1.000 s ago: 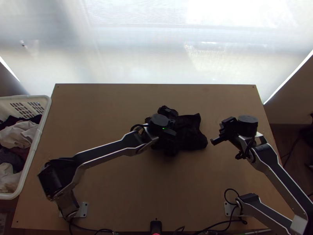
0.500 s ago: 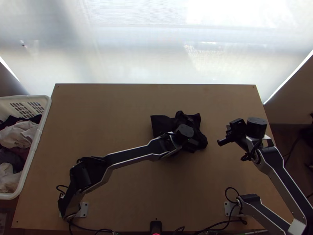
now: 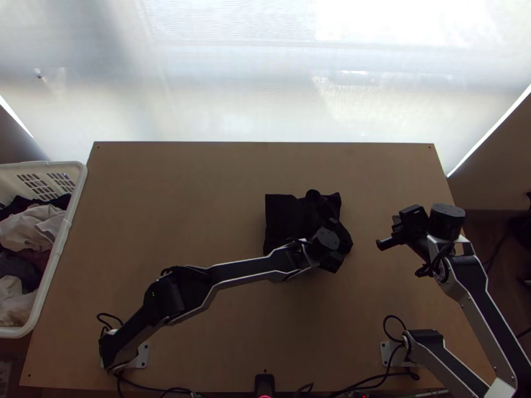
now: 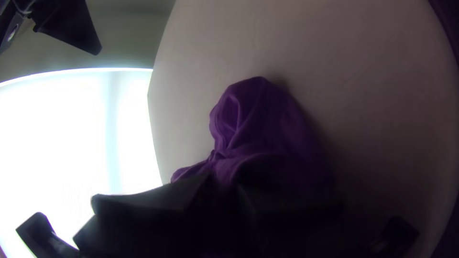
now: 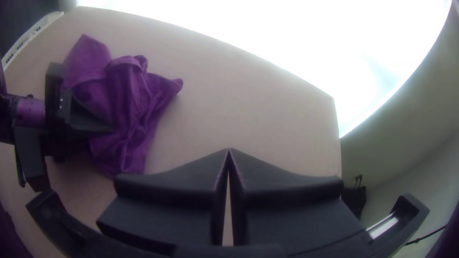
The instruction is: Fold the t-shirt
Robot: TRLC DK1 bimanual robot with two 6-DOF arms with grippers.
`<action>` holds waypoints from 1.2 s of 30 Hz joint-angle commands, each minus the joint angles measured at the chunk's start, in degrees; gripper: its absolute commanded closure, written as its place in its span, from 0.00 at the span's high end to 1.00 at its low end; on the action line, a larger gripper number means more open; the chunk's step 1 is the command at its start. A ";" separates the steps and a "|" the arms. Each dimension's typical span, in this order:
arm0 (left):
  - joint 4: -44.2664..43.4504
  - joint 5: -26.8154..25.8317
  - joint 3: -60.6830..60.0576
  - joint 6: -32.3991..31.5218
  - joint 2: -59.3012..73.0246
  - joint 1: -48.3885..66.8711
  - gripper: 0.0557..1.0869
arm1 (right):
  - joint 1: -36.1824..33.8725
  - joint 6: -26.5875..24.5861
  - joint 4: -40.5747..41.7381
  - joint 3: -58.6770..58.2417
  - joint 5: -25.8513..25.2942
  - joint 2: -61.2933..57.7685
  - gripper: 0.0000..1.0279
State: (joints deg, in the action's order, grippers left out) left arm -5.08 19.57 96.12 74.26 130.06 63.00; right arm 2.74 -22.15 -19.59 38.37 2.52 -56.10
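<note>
From where I'm standing, the T-shirt (image 3: 282, 212) is a bunched, dark, soft heap toward the middle of the desk (image 3: 199, 199), all rumpled folds and rounded lumps, with one flatter, squarish flap on the basket's side. Little puckers run together at the left gripper (image 3: 327, 240), whose jaws, seen in the left wrist view, have a gathered bit of the cloth pinched between them. The right gripper (image 3: 398, 232) is off to the right of the shirt, apart from it; its jaws, in the right wrist view, are pressed together at the tips.

The desk is a plain, smooth board of light brown wood, matt, with straight edges and small dark holes near the corners. Pale metal plates (image 3: 143, 355) sit under the arms, and thin black cables (image 3: 393, 322) loop near its closest edge. Just beside it on the left stands a white plastic basket (image 3: 75, 192), slotted at the far end and holding crumpled clothes (image 3: 30, 229). Beyond the far edge there's a big, milky, glowing panel (image 3: 232, 79), and over on the right a dull wall (image 3: 488, 176) above a reddish-brown floor (image 3: 494, 232).
</note>
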 commanded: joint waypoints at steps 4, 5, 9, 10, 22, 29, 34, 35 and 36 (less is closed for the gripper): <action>1.13 0.82 -0.49 0.45 1.07 -0.34 0.96 | -0.72 -0.17 -0.80 -1.10 0.90 2.13 0.02; 1.92 0.73 -0.40 0.45 1.07 -0.60 0.96 | -0.72 -0.17 -0.80 -1.37 0.90 2.31 0.02; 4.64 -0.32 -0.49 0.54 0.02 -0.95 0.96 | -0.63 -0.08 -0.88 -2.25 0.99 3.27 0.02; 4.73 -0.50 -0.58 0.62 -0.42 -0.86 0.96 | -0.63 -0.08 -1.06 -2.33 0.99 3.54 0.02; 21.17 -5.95 1.62 -0.26 -6.22 -3.15 0.96 | -0.81 0.09 -2.29 -4.09 0.99 6.79 0.02; 21.34 -6.04 2.06 1.68 -9.47 -4.47 0.96 | -0.63 0.18 -3.52 -4.53 0.99 8.46 0.02; 21.34 -5.95 2.59 0.89 -11.32 -5.61 0.96 | -0.11 0.62 -4.05 -4.62 0.99 9.25 0.02; 21.52 -5.95 2.59 0.62 -11.93 -5.61 0.96 | 0.16 0.79 -4.14 -4.62 0.99 9.34 0.02; 22.13 -5.95 2.59 -0.08 -12.46 -5.61 0.96 | 0.25 0.88 -4.14 -4.71 0.99 9.34 0.02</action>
State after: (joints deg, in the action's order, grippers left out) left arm 15.97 13.93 98.08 75.48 120.68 58.35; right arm 2.24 -21.78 -23.18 33.93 3.53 -47.66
